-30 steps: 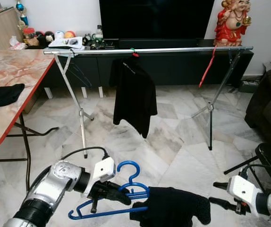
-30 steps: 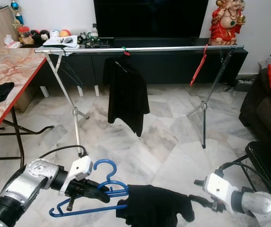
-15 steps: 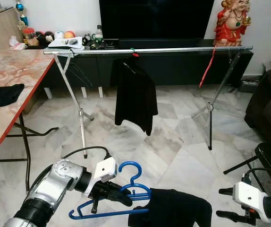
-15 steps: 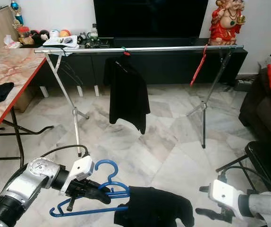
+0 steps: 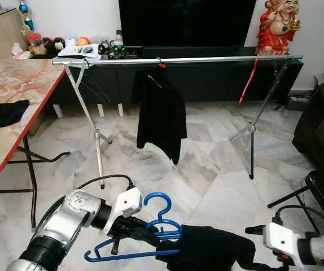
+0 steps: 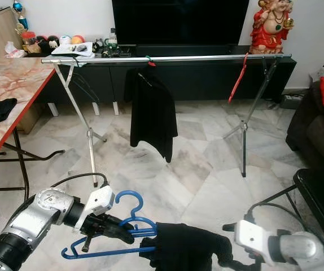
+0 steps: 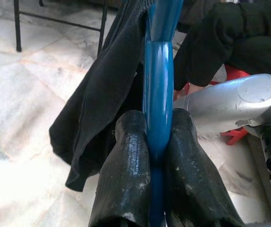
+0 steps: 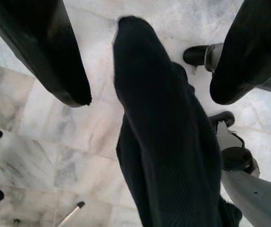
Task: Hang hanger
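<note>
Blue hanger (image 5: pixel 150 234) pinched in left gripper (image 7: pixel 150 156) | right gripper (image 8: pixel 149 66) fingers wide apart around black garment (image 5: pixel 207 248) | risk: garment slides off.

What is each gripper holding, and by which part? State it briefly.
The left gripper is shut on the blue hanger, gripping its bar just below the hook. The right gripper is open, its fingers astride the black garment draped on the hanger, holding nothing.

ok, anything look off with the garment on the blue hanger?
Yes. The black garment is bunched over one end of the blue plastic hanger rather than spread across it. The left gripper clamps the hanger; the right gripper straddles the cloth, open.
</note>
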Motion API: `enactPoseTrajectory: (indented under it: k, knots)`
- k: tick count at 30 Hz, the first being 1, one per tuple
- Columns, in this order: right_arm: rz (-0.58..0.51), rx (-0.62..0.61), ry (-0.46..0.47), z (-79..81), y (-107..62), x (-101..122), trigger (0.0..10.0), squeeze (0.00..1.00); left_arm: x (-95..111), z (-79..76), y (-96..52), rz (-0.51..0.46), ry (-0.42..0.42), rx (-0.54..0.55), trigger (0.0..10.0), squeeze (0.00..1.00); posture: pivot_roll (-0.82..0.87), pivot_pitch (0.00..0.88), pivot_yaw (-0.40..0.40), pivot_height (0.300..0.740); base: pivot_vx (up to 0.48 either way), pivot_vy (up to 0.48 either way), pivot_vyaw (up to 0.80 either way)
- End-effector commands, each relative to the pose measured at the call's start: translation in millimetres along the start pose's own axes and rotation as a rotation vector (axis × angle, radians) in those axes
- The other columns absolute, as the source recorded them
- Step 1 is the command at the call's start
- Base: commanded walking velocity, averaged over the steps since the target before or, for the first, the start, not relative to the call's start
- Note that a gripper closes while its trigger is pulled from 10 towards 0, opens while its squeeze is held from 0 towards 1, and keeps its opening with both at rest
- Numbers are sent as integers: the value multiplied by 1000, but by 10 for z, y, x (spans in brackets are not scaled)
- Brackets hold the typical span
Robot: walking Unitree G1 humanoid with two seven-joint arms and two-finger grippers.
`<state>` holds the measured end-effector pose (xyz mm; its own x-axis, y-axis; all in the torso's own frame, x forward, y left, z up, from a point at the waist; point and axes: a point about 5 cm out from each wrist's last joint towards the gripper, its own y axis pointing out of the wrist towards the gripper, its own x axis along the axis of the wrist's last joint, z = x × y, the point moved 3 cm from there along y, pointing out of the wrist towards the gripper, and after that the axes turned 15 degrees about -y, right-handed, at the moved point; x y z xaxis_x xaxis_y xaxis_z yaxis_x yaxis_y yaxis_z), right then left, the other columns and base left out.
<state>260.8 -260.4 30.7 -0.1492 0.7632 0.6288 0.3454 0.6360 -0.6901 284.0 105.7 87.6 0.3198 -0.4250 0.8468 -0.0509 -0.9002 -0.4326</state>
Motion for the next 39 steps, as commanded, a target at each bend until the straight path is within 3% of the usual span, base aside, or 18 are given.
enactPoseTrajectory:
  k: [1,13,14,15,17,39]
  knots:
    - [12,11,-12,6,39,3,10000,0,189,-40,11,-32,62,-37,0,0,50,37,-2,740,0,0,0]
    - [43,-62,33,-3,168,-28,10000,0,273,-75,70,-46,87,-60,0,0,60,32,-5,740,0,0,0]
    - [40,-72,43,-11,167,-30,7490,0,274,-75,71,-46,87,-60,0,0,60,32,-5,740,0,0,0]
    - [38,-77,46,-15,167,-29,7490,0,274,-75,71,-46,87,-60,0,0,60,32,-5,740,0,0,0]
    - [29,-91,53,-36,158,-21,0,0,274,-75,73,-46,87,-60,0,0,60,32,-5,740,0,0,0]
    - [-4,-95,80,-55,182,14,0,0,281,-49,82,-43,88,-52,0,0,58,25,-2,740,0,0,0]
